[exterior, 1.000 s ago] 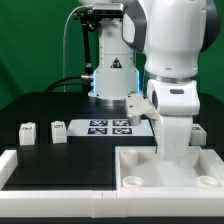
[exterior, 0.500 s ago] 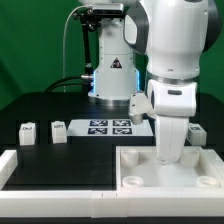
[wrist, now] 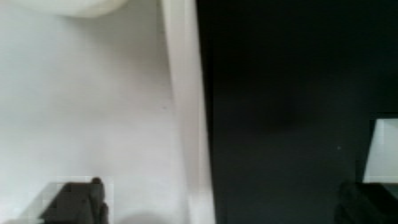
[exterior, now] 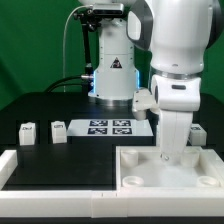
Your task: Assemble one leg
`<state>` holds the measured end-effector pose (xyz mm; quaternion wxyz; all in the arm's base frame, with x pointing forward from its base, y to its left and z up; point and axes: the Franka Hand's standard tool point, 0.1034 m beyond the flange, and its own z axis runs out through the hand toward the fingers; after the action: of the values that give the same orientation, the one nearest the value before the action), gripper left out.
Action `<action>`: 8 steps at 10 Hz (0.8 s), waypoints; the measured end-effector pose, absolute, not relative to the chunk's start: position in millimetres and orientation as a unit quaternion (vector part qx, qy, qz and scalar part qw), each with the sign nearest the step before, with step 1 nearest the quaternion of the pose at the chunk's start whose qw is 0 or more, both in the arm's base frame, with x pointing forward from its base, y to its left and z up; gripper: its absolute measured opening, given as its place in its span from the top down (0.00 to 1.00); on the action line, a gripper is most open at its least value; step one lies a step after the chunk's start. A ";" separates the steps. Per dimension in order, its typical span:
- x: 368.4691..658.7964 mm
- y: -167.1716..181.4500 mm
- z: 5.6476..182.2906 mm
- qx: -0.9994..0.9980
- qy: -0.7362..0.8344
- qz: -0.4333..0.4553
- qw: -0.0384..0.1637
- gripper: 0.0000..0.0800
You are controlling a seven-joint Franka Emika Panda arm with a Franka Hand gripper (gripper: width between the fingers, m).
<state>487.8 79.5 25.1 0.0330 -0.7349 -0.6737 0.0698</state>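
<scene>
Two legs (exterior: pixel 28 133) (exterior: pixel 58 130), small white tagged blocks, stand on the black table at the exterior view's left. A third leg (exterior: pixel 198 133) shows partly behind the arm at the right. My gripper (exterior: pixel 172 154) hangs low over the far right edge of the large white panel (exterior: pixel 150 163). In the wrist view my gripper (wrist: pixel 222 205) is open and empty. One dark fingertip (wrist: pixel 75 203) is over the panel (wrist: pixel 89 100) and the other is over the black table. It holds no leg.
The marker board (exterior: pixel 112 126) lies mid-table. The panel has round corner holes (exterior: pixel 131 181). A white rail (exterior: pixel 60 172) runs along the front left. A white object (wrist: pixel 384 150) shows at the wrist view's edge; I cannot tell what it is.
The arm has shifted toward the exterior view's right, along the panel's far edge. The legs and the panel have not moved.
</scene>
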 end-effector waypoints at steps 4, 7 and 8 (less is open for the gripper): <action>480.0 90.6 75.0 -0.754 -0.654 0.055 0.007 0.19; 479.8 91.6 76.0 -0.764 -0.643 0.055 0.006 0.19; 479.8 91.6 76.0 -0.770 -0.636 0.055 0.006 0.19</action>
<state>479.8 91.6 76.0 0.0061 -0.7699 -0.6358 0.0545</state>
